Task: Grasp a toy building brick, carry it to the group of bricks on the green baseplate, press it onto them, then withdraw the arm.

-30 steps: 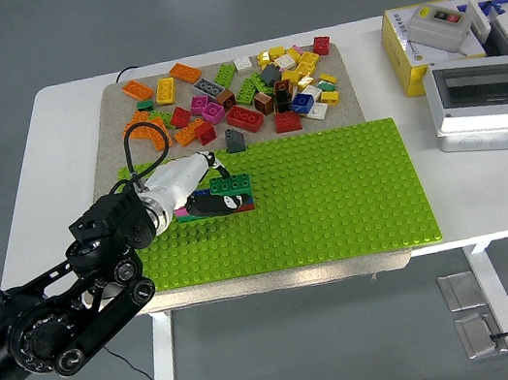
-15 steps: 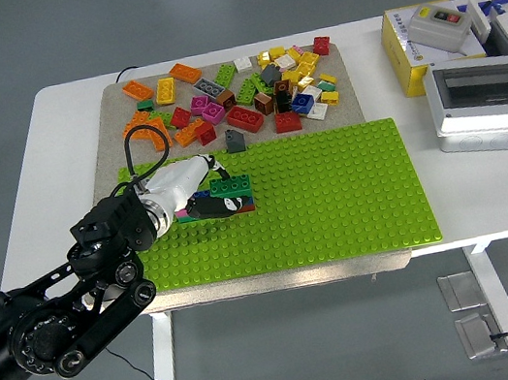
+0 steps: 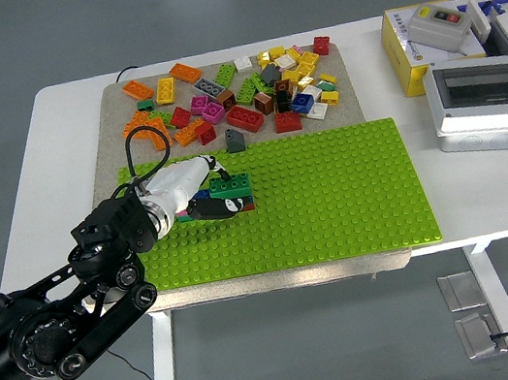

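The green baseplate (image 3: 334, 196) lies on the near half of the table. A small group of bricks stands on its left part, topped by a dark green brick (image 3: 232, 185) with red and blue bricks under it. My left hand (image 3: 209, 201), white with black tips, lies against the left and front side of this group, touching it. The loose bricks (image 3: 236, 90), in several colours, are piled on the grey mat (image 3: 112, 112) behind the baseplate. My right arm is out of view.
A grey electrical box (image 3: 489, 99) and a yellow box with a switch unit (image 3: 433, 30) stand at the table's right. A black cable (image 3: 133, 147) loops up from my left wrist. A lone dark grey brick (image 3: 234, 139) sits at the baseplate's far edge.
My left hand and forearm have shifted very slightly toward the near side. The hand stays at the brick group. Nothing else has moved.
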Tool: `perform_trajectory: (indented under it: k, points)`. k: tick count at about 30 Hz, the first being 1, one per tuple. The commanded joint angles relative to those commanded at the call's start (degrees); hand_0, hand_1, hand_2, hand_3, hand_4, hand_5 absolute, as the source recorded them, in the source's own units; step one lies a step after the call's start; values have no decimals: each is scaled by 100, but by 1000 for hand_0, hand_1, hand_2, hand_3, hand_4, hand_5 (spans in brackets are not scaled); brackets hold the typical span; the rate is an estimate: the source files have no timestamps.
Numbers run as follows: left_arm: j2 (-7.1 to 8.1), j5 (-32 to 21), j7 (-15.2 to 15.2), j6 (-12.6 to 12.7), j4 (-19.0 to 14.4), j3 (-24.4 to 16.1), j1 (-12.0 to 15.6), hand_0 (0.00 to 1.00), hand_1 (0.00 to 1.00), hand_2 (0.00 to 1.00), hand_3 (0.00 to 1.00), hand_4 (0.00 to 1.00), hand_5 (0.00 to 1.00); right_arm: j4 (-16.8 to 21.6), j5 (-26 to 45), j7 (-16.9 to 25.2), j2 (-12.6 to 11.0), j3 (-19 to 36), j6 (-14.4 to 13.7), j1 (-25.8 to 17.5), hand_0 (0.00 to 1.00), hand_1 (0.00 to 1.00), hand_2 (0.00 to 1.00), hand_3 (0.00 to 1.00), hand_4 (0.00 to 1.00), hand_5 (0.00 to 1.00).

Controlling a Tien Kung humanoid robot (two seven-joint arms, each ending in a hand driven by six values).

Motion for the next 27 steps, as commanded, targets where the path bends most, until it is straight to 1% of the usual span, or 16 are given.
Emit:
perform_trajectory:
  k: [14, 27]
  points:
    - [7, -42, -7, 51, 3, 68, 86, 998, 958, 965, 708, 784, 621, 0, 73, 19, 7, -69, 0, -13, 683, 637, 635, 666, 352, 791]
    - [-29, -134, -122, 169, 216, 156, 141, 998, 957, 964, 707, 775, 618, 0, 165, 54, 22, -141, 21, -49, 682, 637, 637, 667, 354, 792]
